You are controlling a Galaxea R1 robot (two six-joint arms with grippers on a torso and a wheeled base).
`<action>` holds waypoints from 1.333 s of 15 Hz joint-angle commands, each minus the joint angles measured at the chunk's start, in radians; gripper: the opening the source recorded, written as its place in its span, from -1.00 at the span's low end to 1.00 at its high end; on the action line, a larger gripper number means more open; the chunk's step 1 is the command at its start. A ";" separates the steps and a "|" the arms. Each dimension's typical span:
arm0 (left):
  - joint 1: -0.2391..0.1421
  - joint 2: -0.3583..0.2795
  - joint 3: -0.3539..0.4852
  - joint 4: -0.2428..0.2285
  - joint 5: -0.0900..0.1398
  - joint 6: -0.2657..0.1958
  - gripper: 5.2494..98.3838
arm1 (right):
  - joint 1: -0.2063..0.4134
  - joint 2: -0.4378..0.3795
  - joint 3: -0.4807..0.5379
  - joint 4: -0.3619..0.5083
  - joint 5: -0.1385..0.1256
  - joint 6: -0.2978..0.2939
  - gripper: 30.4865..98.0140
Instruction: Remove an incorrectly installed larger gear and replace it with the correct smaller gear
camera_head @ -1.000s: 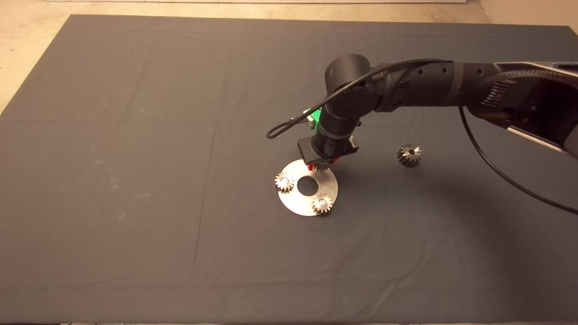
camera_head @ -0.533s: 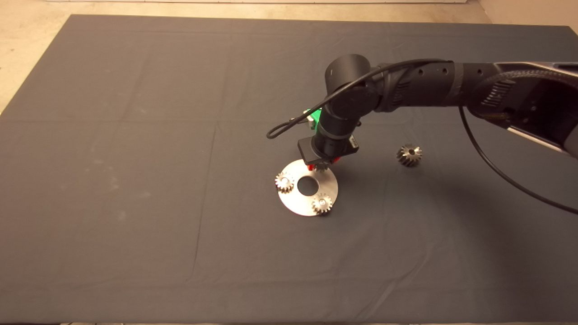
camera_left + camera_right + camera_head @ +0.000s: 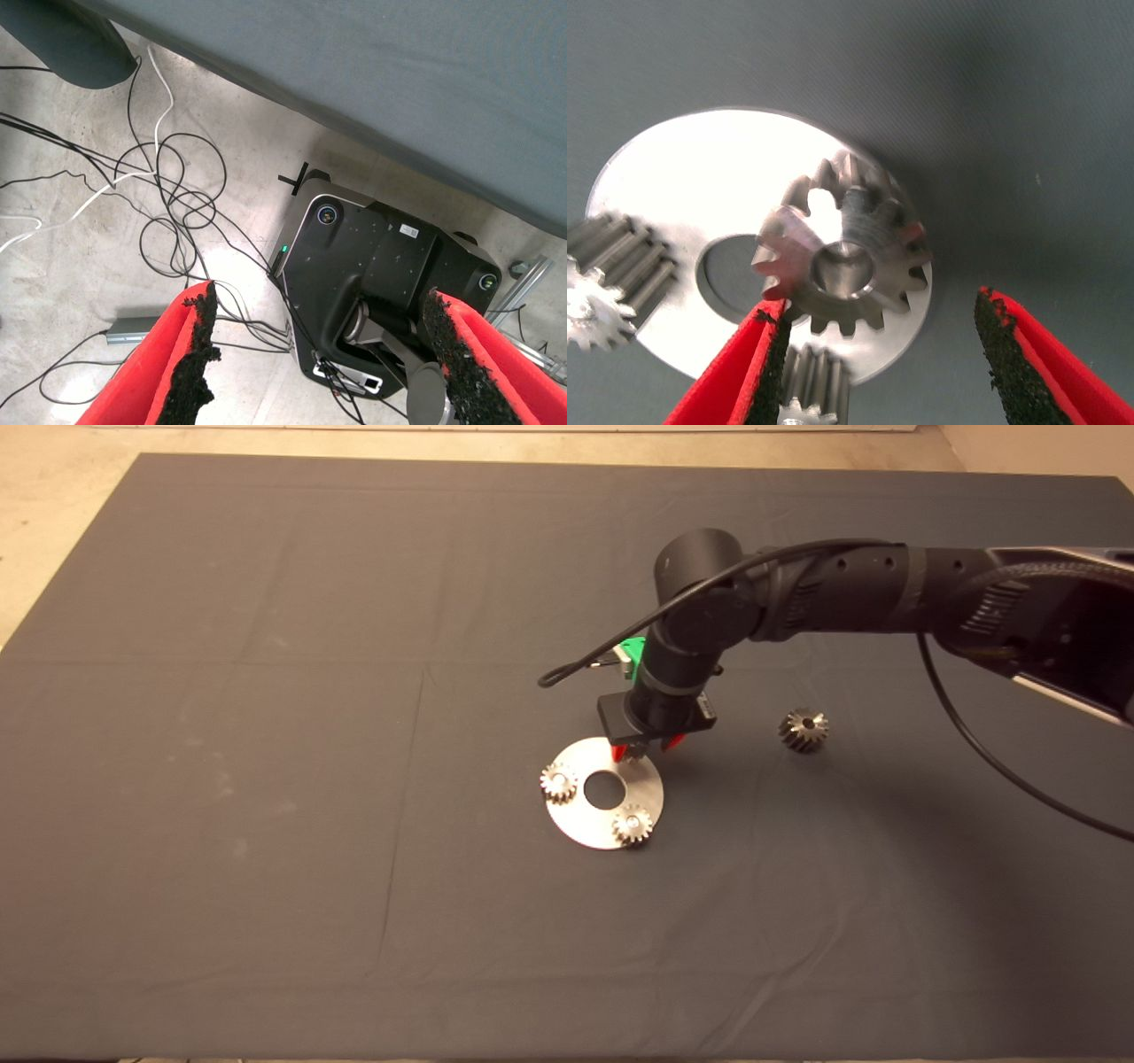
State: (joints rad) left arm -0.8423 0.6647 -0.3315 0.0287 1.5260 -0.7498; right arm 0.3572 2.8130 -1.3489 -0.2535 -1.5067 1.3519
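I reach in over the dark grey mat (image 3: 266, 779) with my right arm, and my right gripper (image 3: 645, 749) hangs over the far rim of the round, shiny steel disc with a centre hole (image 3: 592, 824). Through my right wrist camera my two red fingers with black pads (image 3: 778, 341) stand apart with nothing clamped between them. The small dark steel gear with a dark centre hole, the smaller gear (image 3: 843, 257), sits on the disc near that rim, beside the disc's centre hole. It looks tilted, its bore turned partly toward the camera, so I cannot tell whether it sits flat on the disc. One of my pads is just beside its teeth; whether it touches them I cannot tell. The other pad is well clear of it.

Two paler steel gears also stand on the disc: one (image 3: 558, 782) at the disc's left rim, the other (image 3: 633, 825) at its near rim.

The biggest dark grey steel gear with long shiny teeth, the larger gear (image 3: 803, 729), lies on the mat well to the right of the disc, apart from it.

My left gripper (image 3: 319, 354) waits off the mat, its fingers wide apart and empty, over a concrete floor with tangled cables (image 3: 168, 195) and a black base unit (image 3: 381, 266). A small white label on that unit is too small to read.
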 commanded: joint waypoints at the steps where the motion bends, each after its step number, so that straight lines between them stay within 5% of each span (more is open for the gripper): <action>1: 0.015 -0.006 0.003 0.013 0.132 0.007 0.16 | 0.019 -0.071 -0.057 0.019 -0.151 0.052 -0.30; 10: 0.015 -0.010 0.003 0.013 0.132 0.007 0.16 | 0.022 -0.029 -0.048 0.014 -0.151 0.038 -0.30; 16: 0.015 0.006 0.000 0.014 0.132 0.007 0.16 | 0.314 -0.087 0.241 0.127 -0.151 0.052 0.00; 20: 0.015 0.078 0.007 0.014 0.132 -0.003 0.16 | 0.459 -0.196 0.528 0.132 -0.151 0.167 0.29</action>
State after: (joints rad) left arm -0.8423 0.6657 -0.3315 0.0291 1.5268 -0.7494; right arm 0.6297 2.7356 -1.1295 -0.2082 -1.5306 1.4052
